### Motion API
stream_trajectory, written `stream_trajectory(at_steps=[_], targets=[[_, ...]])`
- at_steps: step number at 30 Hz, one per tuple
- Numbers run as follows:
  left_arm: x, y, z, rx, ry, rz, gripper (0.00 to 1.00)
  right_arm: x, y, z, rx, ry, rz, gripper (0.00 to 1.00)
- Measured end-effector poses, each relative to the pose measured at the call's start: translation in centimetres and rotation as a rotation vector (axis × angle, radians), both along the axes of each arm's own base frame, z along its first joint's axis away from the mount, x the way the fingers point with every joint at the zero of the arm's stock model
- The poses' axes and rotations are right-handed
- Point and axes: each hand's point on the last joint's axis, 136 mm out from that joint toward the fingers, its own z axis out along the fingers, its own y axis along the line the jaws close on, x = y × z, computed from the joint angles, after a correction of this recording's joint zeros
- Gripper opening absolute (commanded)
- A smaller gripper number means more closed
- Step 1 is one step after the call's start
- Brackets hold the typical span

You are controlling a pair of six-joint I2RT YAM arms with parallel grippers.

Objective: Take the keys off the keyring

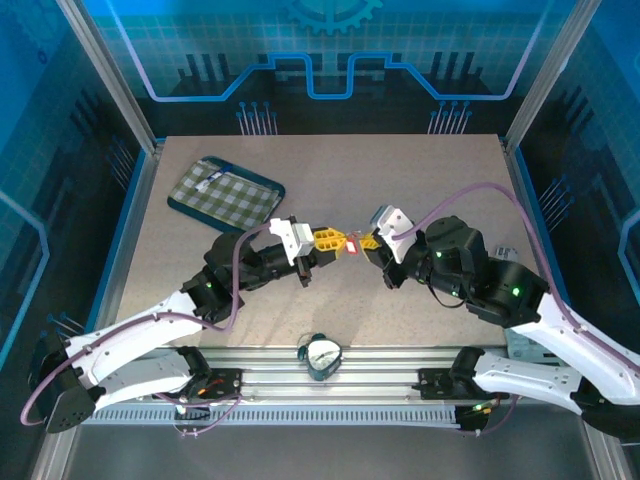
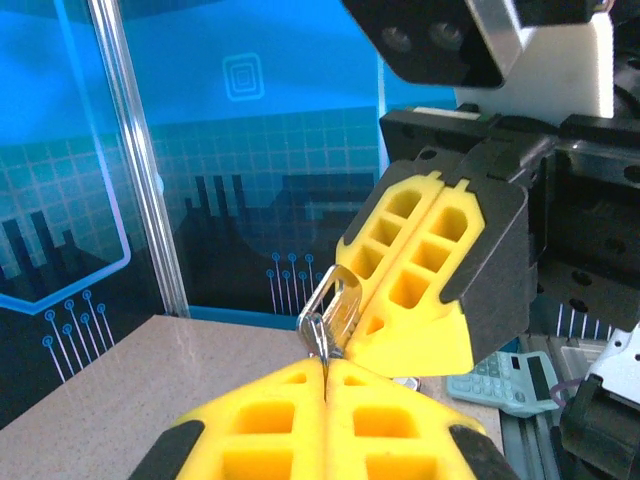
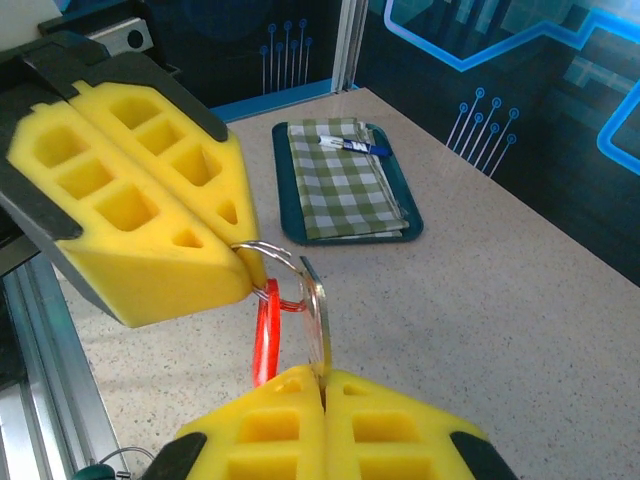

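- Worktop (image 1: 420, 170): both arms meet in mid-air over the middle of it, and nothing from the task is lying on it.
- Tray (image 3: 350, 240): it sits well behind the left gripper with a checked cloth and a pen (image 3: 355, 146) on it. It looks irrelevant to this job.
- Left gripper (image 1: 342, 242): closed, tip to tip with the other one. In the right wrist view its tips are pinching the keyring (image 3: 272, 258) by the thin wire loop.
- Right gripper (image 1: 362, 243): also closed. Its own camera shows a flat metal piece clamped edge-on between its tips, which I'd say is the key (image 3: 317, 320).
- Red tag (image 3: 266, 340): it hangs off the ring just beside the key, dangling down between the two grippers.
- Progress, my read: both grips are set, but the key is still threaded on the ring, so nothing has come off yet. What's left is the fiddly bit of working the key round the coil and out, then pulling apart.
- Views: from the top you get the layout, plus a clock-like dial (image 1: 322, 355) near the arm bases. The tag there is just a red dot, and the ring is too small to make out.
- The right wrist view is the useful one, since it shows tag, ring and key together.
- The left wrist view shows bare wire loops running from its own tips up to the right gripper's tip, and a calculator (image 2: 500, 382) beyond that gripper. I can't tell from it where ring ends and key starts.
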Motion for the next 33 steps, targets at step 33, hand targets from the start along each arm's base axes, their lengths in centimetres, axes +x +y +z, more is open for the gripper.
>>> stream_trajectory(at_steps=[33], targets=[[-1.4,0.4,2.1,-0.057,-0.034,-0.058,0.0,-0.6,2.0,2.1,0.19,0.052,0.094,0.0]])
